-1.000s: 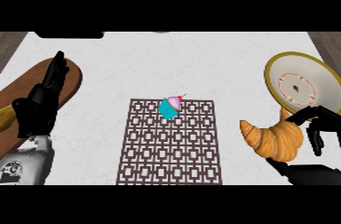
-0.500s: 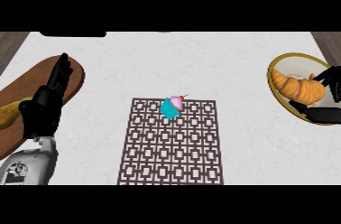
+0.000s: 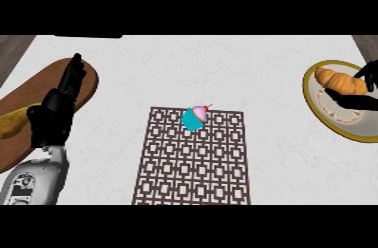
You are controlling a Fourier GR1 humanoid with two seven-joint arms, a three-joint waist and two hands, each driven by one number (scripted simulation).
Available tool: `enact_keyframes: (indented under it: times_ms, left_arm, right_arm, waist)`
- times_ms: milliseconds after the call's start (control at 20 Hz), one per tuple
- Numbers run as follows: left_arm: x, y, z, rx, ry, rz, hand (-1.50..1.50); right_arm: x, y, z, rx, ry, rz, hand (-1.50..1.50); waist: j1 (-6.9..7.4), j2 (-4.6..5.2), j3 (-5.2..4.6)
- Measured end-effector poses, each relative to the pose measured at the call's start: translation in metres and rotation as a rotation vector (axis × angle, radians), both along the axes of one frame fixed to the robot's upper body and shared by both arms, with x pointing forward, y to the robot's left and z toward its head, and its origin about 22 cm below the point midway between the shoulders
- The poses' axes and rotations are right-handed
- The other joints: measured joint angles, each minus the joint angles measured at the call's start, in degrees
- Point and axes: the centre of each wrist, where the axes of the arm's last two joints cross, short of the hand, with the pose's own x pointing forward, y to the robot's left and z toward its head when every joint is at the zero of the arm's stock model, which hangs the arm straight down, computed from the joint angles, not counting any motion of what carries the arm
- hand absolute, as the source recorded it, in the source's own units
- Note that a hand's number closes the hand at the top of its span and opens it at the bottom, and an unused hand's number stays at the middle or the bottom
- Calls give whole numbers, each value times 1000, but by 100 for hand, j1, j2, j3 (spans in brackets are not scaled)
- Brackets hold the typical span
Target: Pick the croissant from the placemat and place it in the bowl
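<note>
Placing step, nearly done. Croissant (image 3: 338,81) over the bowl (image 3: 325,108) at the table's right edge, right hand (image 3: 360,92) curled round it. Next: open up and let go. Left hand (image 3: 60,104) resting open, left edge.

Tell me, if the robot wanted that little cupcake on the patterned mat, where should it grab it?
Probably around the teal wrapper of the cupcake, coming down from above. It lies tipped over near the far edge of the placemat, pink frosting pointing up and right, so the wrapper is the firmer-looking part and nothing crowds it. The left hand is nearer.
</note>
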Motion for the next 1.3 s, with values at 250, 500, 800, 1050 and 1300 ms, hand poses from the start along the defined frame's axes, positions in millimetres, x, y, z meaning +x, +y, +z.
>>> enact_keyframes:
  times_ms: [250,500,800,1050,1300]
  left_arm:
    - [3,-2,-2,2,-4,-9,0]
    - [7,-5,0,2,-7,-12,0]
    - [8,-6,2,1,-14,-14,0]
    - [4,-4,4,0,-13,-11,0]
    - [1,-4,-5,-4,-9,-3,0]
  right_arm:
    - [14,-8,-11,94,88,-16,-150]
    - [20,-10,-18,203,137,74,-150]
    - [20,-19,-19,335,76,151,-150]
    - [9,-43,-12,435,35,160,-150]
    - [-14,-79,-1,531,37,171,-150]
  waist:
    - [86,45,8]
    - [120,66,16]
    - [106,71,21]
    - [59,45,17]
    - [16,43,16]
